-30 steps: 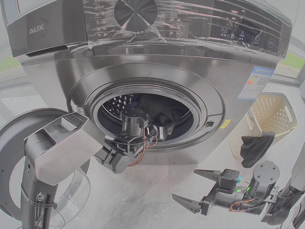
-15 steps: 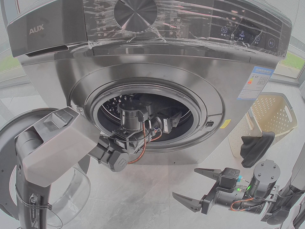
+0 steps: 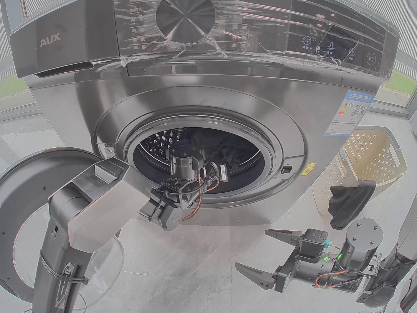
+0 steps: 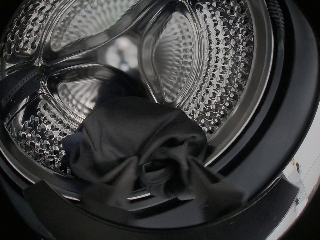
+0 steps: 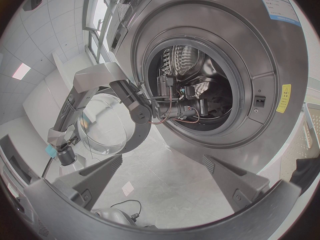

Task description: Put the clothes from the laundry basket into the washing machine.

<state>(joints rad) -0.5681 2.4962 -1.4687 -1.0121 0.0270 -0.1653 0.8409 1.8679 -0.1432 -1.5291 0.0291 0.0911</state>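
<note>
Brushed grey metal on the washing machine (image 3: 217,96), a soft sheen across it, with crinkled clear film (image 3: 243,27) over the panel. The drum (image 4: 216,50) is polished steel, dimpled and holed. The black cloth (image 4: 133,137) looks matt and soft. The basket (image 3: 378,153) is cream perforated plastic. The floor tiles (image 3: 195,261) are glossy.

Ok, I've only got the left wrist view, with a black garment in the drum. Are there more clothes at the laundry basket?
Observer: Yes. In the head view, a black garment hangs over the rim of the laundry basket, to the right of the washing machine.
Operator: Where's the right gripper?
Observer: The right gripper is open and empty, low over the floor in front of the machine and apart from the basket.
Operator: And the door?
Observer: The door stands swung open on the robot's left.
</note>
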